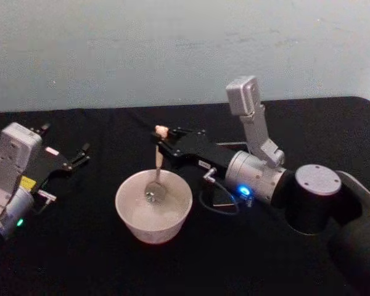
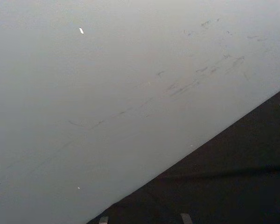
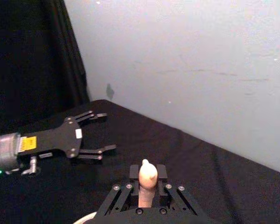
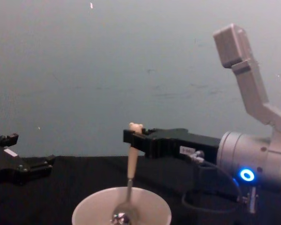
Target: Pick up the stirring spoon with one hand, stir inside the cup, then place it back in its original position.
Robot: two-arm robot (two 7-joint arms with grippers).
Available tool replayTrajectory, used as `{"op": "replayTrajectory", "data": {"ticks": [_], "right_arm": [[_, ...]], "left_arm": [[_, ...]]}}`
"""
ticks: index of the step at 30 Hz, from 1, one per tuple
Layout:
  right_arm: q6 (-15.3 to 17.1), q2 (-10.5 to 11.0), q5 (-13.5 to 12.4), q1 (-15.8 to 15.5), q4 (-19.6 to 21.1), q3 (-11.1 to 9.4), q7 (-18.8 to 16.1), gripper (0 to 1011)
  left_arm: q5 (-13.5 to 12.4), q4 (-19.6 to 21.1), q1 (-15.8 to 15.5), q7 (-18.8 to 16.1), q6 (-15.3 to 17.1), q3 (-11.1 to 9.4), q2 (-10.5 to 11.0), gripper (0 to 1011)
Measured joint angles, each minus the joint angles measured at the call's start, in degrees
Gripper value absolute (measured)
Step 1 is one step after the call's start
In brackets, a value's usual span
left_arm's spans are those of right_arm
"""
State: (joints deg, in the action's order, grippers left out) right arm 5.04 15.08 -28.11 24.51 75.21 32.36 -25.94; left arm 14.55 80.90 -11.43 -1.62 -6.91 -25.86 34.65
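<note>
The right gripper (image 1: pixel 162 143) reaches in from the right side of the black bench (image 1: pixel 80 259), held low and roughly level, its fingers closed narrowly on the top of the stirring spoon (image 1: pixel 157 165) just under the little bear head (image 3: pixel 148 171). In the right wrist view the cream knob pokes up between the two black fingers. The spoon hangs nearly upright, tilted only slightly, with its beige handle dropping straight down past the rim of the cup (image 1: pixel 122 192). Its silver bowl (image 1: pixel 154 194) sits low inside the cup, about midway between left and right. Whether the metal actually touches the cup's floor or hangs just above it is hard to say from these angles. The cup, wide, round and cream-white, stands on the bench in front of the robot, directly beneath the right gripper's fingertips. Behind that gripper the silver-white wrist carries a blue-lit ring (image 4: pixel 246 175), and a thin dark cable loops down beside it. The left gripper (image 1: pixel 65 142) rests at the far left of the bench, well apart from the cup. Its fingers are spread wide and hold nothing (the right wrist view shows both prongs clearly parted). A pale grey wall (image 1: pixel 172 49) rises behind the bench's far edge.
</note>
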Motion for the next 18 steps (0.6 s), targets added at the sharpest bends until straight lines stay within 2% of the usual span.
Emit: {"op": "replayTrajectory", "data": {"ticks": [6, 13, 18], "right_arm": [[0.25, 1.4, 0.02, -1.08, 1.43, -1.18, -0.42, 211], [0.91, 4.81, -1.13, -3.82, 5.34, -2.37, -2.47, 211], [1.7, 7.95, -3.22, -6.39, 9.46, -2.88, -4.78, 211]], "left_arm": [[0.0, 0.0, 0.0, 0.0, 0.0, 0.0, 0.0, 1001], [0.0, 0.0, 0.0, 0.0, 0.0, 0.0, 0.0, 1001], [0.0, 0.0, 0.0, 0.0, 0.0, 0.0, 0.0, 1002]]}}
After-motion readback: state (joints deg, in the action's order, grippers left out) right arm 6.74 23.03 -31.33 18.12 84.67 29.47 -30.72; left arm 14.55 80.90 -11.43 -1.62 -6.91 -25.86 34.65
